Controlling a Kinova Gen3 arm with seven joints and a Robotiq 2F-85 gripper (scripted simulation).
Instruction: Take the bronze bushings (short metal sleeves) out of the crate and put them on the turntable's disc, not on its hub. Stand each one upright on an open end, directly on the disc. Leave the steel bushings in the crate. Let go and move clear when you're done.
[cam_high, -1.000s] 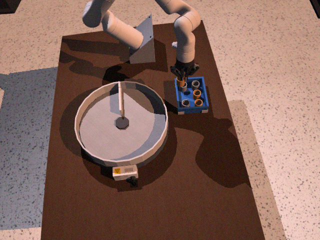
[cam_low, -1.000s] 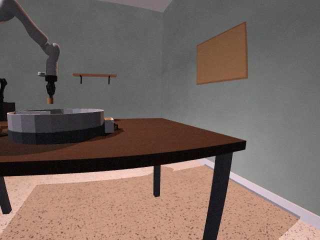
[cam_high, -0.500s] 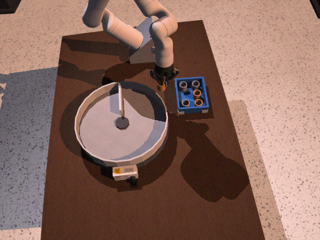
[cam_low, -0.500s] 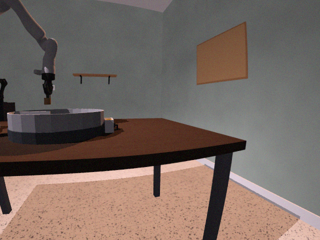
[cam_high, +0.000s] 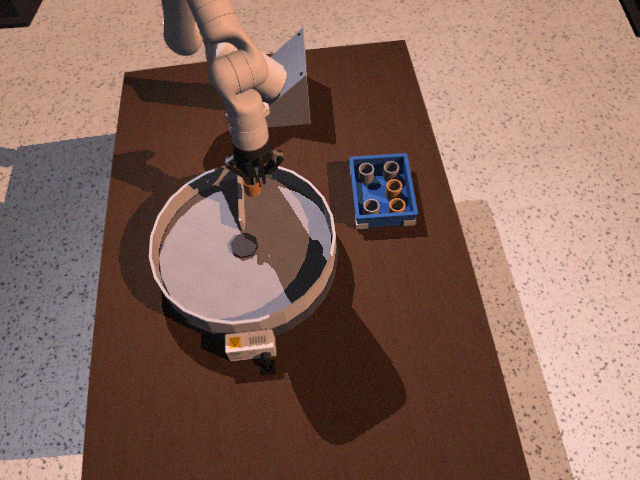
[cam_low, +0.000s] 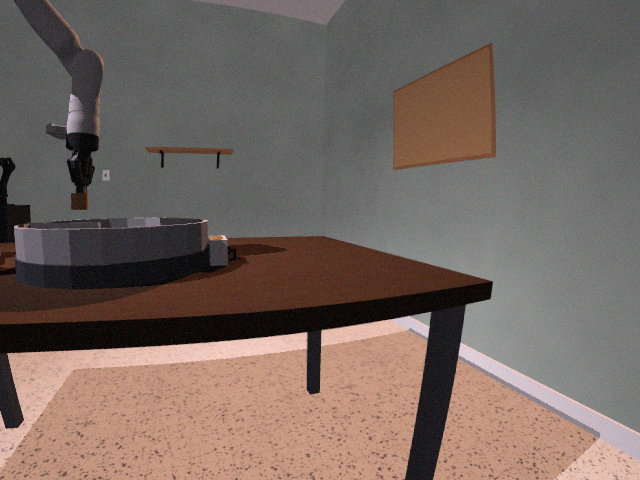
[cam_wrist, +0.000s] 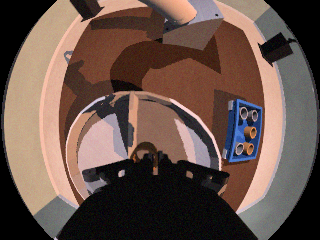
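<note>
Top view: gripper (cam_high: 252, 178) pinching one bronze bushing (cam_high: 252, 188) above turntable

Fingers clamped on upper end of bushing, which hangs upright in the air, clear of the disc (cam_high: 206, 268) beside the far rim (cam_high: 155, 227); seen from exterior view well above rim height. Hub (cam_high: 244, 244) at disc centre, apart from held bushing. To one side on brown table (cam_high: 361, 361), blue crate (cam_high: 379, 217) with two further bronze bushings (cam_high: 393, 187) and three steel bushings (cam_high: 366, 172), all upright
</note>
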